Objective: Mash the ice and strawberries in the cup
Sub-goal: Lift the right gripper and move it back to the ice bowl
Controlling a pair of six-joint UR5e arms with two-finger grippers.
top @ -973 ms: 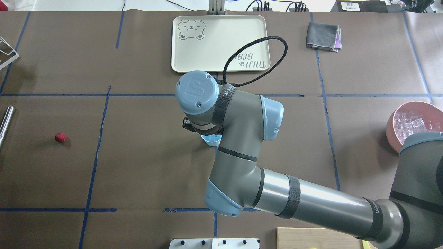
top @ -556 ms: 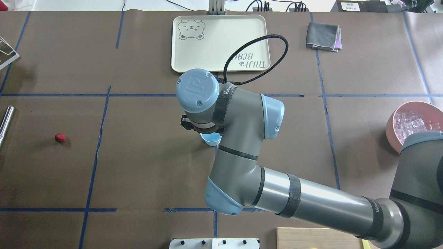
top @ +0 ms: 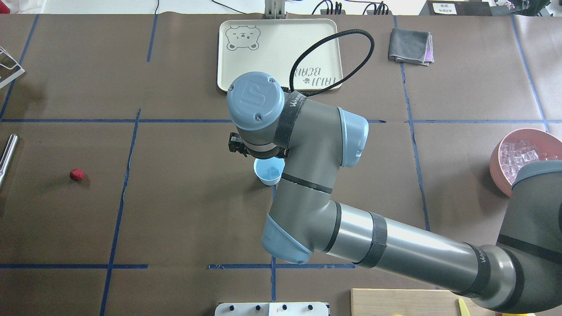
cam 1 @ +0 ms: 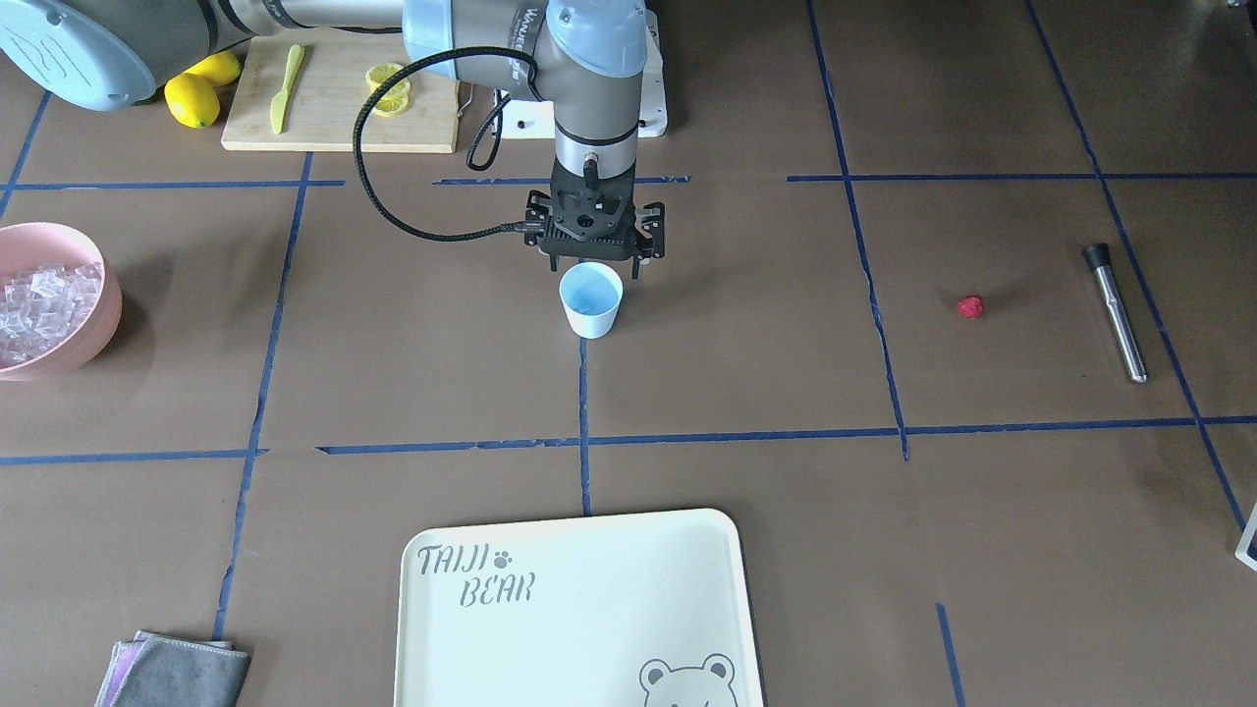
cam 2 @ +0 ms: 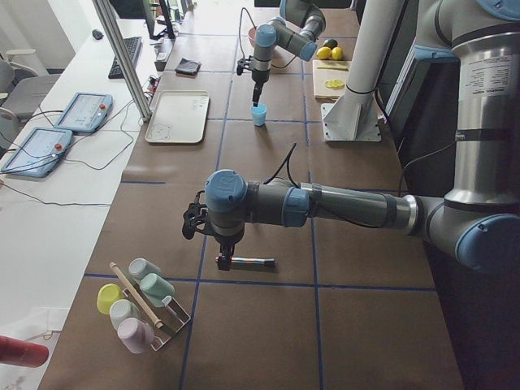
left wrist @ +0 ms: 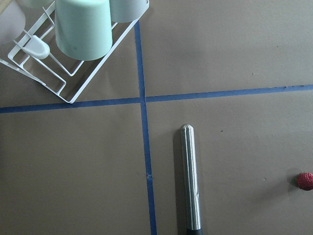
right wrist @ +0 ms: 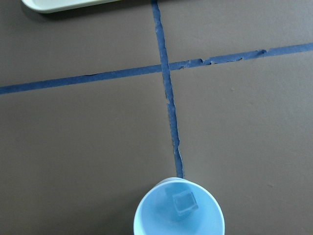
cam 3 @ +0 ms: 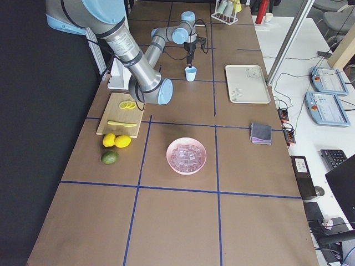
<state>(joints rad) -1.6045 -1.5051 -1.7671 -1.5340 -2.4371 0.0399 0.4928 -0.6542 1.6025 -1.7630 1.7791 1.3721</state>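
The light-blue cup (cam 1: pixel 591 299) stands upright at mid-table and also shows in the overhead view (top: pixel 268 172). One clear ice cube (right wrist: pixel 185 202) lies inside it. My right gripper (cam 1: pixel 595 263) hangs just above the cup's tray-side rim, its fingers spread open and empty. The red strawberry (cam 1: pixel 970 306) lies alone on the table far towards my left side, next to a steel muddler (cam 1: pixel 1115 312). More ice (cam 1: pixel 39 295) fills the pink bowl (cam 1: pixel 103 295). My left gripper (cam 2: pixel 224 258) hovers over the muddler; I cannot tell whether it is open or shut.
A cream tray (cam 1: pixel 570 609) lies at the far side of the table, with a folded grey cloth (cam 1: pixel 177 673) beside it. A cutting board (cam 1: pixel 339 98) with lemon slices is near my base. A wire rack of cups (left wrist: pixel 73 49) stands beyond the muddler.
My right wrist has lifted and shifted towards the tray, so more of the cup's mouth now shows in the overhead view. The strawberry, bowl and muddler have not moved.
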